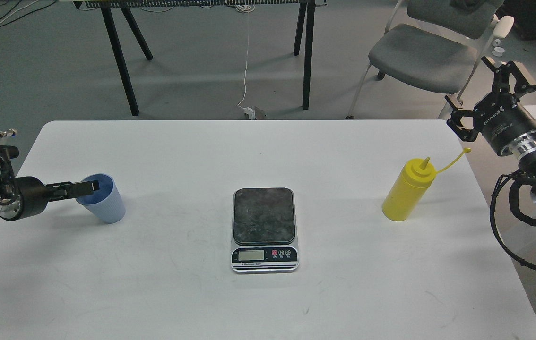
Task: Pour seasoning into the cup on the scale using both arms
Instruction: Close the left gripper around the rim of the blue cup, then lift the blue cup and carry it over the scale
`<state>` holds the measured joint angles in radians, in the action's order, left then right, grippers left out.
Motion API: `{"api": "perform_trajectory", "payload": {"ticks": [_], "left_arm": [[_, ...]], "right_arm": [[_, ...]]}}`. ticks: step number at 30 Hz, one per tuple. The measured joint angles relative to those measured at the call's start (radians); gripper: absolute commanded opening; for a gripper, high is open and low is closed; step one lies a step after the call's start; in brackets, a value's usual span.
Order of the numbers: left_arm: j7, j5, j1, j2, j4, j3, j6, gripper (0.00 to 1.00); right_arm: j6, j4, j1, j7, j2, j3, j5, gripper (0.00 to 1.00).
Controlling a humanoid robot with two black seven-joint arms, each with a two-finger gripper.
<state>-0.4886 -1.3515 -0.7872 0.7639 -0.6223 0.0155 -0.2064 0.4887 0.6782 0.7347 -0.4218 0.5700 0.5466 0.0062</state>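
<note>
Left fingers (89, 186) at one cup (105, 204) rim, one scale (264, 229), one bottle (408, 190)

cup (106, 204): ribbed matt plastic | bottle (406, 194): smooth plastic | scale (264, 229): mottled dark platform, silver front | table (249, 302): smooth matt white

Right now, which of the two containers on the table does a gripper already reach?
The light blue cup: the left gripper sits at its rim. The yellow squeeze bottle stands alone, the right gripper open off to its right.

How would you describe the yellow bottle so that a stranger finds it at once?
Start at the white table and find the scale in its middle. To the right of the scale stands the yellow bottle, alone and upright. Its pointed nozzle and thin cap strap set it apart from the blue cup on the far left.
</note>
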Motion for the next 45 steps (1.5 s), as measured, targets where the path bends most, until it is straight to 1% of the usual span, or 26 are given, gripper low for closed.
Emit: {"api": "perform_trajectory", "payload": {"ticks": [2, 3, 5, 7, 9, 19, 22, 29, 32, 35, 38, 41, 45], "left_arm": [[0.0, 0.001, 0.001, 0.0, 0.002, -0.002, 0.011, 0.5], [0.0, 0.001, 0.002, 0.001, 0.002, -0.003, 0.015, 0.42], [0.0, 0.0, 0.002, 0.006, 0.003, -0.004, 0.019, 0.31], [0.0, -0.005, 0.004, 0.01, 0.0, -0.006, 0.02, 0.18], [0.0, -0.008, 0.004, 0.014, -0.004, -0.006, 0.02, 0.13], [0.0, -0.013, 0.003, 0.018, -0.008, -0.006, 0.021, 0.09], [0.0, -0.013, 0.001, 0.027, -0.025, -0.006, 0.019, 0.08], [0.0, -0.01, -0.017, 0.142, -0.194, -0.002, 0.003, 0.08], [0.0, -0.001, -0.056, 0.179, -0.275, 0.005, -0.031, 0.08], [0.0, 0.019, -0.112, 0.207, -0.349, 0.019, -0.087, 0.08], [0.0, 0.087, -0.158, 0.212, -0.42, 0.032, -0.123, 0.09], [0.0, 0.162, -0.212, 0.205, -0.479, 0.035, -0.133, 0.09], [0.0, 0.221, -0.269, 0.148, -0.518, 0.036, -0.134, 0.1]], "right_arm": [[0.0, 0.0, 0.0, 0.0, -0.004, 0.0, 0.0, 0.99], [0.0, 0.0, 0.0, 0.0, -0.007, -0.001, 0.0, 0.99], [0.0, 0.0, 0.0, 0.0, -0.009, -0.001, 0.0, 0.99], [0.0, 0.0, 0.0, 0.0, -0.01, -0.001, 0.0, 0.99], [0.0, 0.0, -0.002, 0.0, -0.01, -0.001, -0.001, 0.99], [0.0, -0.006, -0.004, 0.0, -0.01, -0.002, -0.002, 0.99], [0.0, -0.008, -0.004, 0.0, -0.01, -0.003, -0.002, 0.99], [0.0, -0.01, -0.006, 0.0, -0.01, -0.003, -0.002, 0.99], [0.0, -0.012, -0.01, 0.0, -0.011, -0.001, -0.002, 0.99], [0.0, -0.012, -0.01, 0.0, -0.011, 0.001, -0.002, 0.99], [0.0, -0.012, -0.011, 0.0, -0.011, 0.001, -0.002, 0.99], [0.0, -0.012, -0.011, 0.0, -0.011, 0.001, -0.002, 0.99], [0.0, -0.01, -0.01, 0.0, -0.01, 0.001, -0.002, 0.99]]}}
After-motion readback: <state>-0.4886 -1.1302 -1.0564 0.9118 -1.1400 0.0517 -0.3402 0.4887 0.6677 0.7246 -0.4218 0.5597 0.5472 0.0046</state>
